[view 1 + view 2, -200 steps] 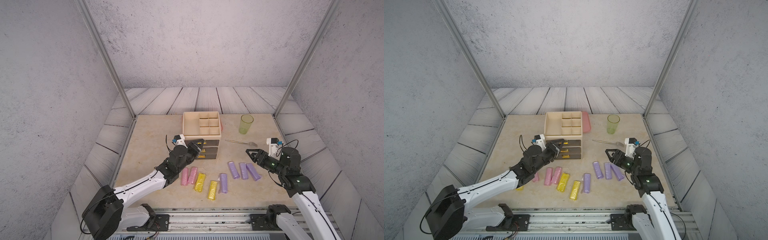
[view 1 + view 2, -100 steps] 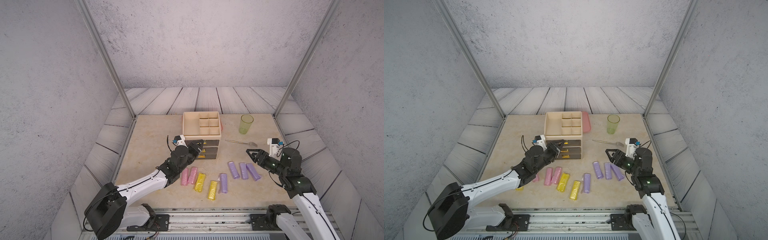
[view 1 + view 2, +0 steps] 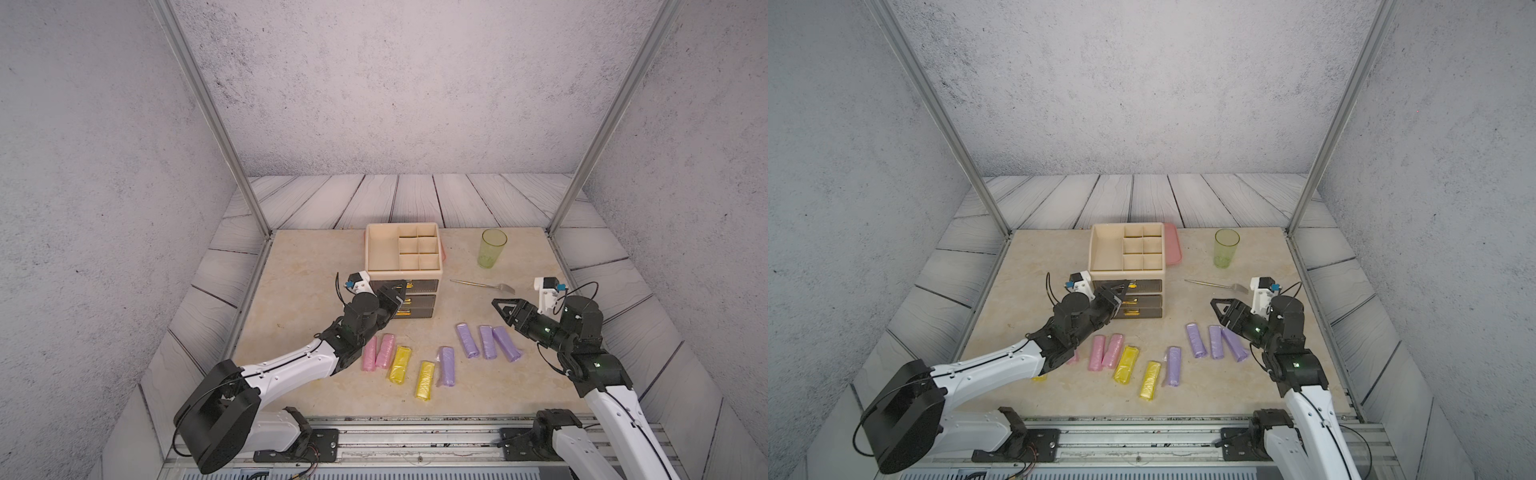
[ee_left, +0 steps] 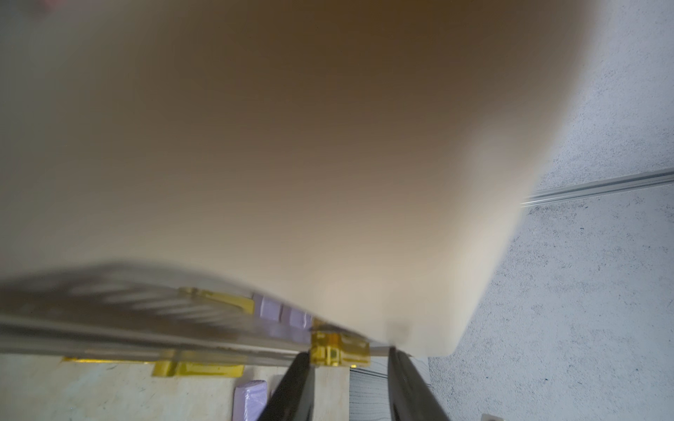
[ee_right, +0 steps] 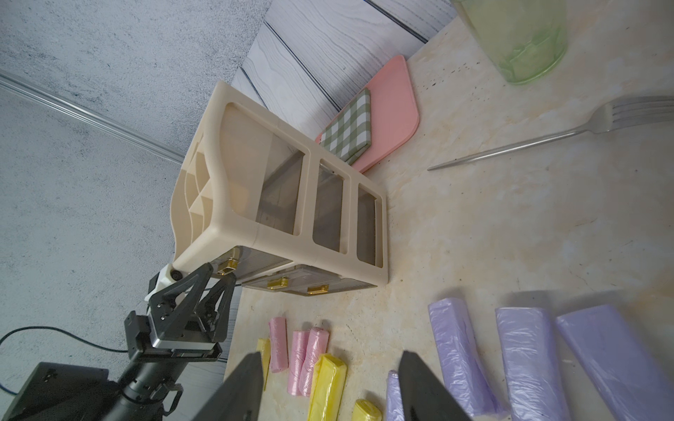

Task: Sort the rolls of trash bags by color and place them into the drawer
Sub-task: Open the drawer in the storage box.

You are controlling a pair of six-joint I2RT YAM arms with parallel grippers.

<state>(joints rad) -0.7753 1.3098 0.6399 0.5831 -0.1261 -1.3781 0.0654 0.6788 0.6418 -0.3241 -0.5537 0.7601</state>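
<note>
1. The left gripper (image 5: pixel 220 271) is at the top drawer's gold handle (image 4: pixel 339 351). Its jaws stand apart on either side of the handle and are not visibly clamped.
2. The right gripper (image 3: pixel 500 311) hovers empty with its jaws apart, near three purple rolls (image 3: pixel 487 343).
3. The beige drawer unit (image 3: pixel 403 274) has three smoky drawers, and all look shut.
4. Nothing appears sorted yet. All ten rolls lie on the table (image 3: pixel 311 291): three pink rolls (image 5: pixel 299 361), three yellow rolls (image 5: pixel 328 382) and four purple, the fourth purple roll (image 3: pixel 446 365) lying beside a yellow one.
5. A fork (image 3: pixel 482 286) and a green cup (image 3: pixel 493 248) sit well aside, and a pink board (image 5: pixel 390 109) lies behind the unit. None of these blocks the rolls; the shut drawer does.
</note>
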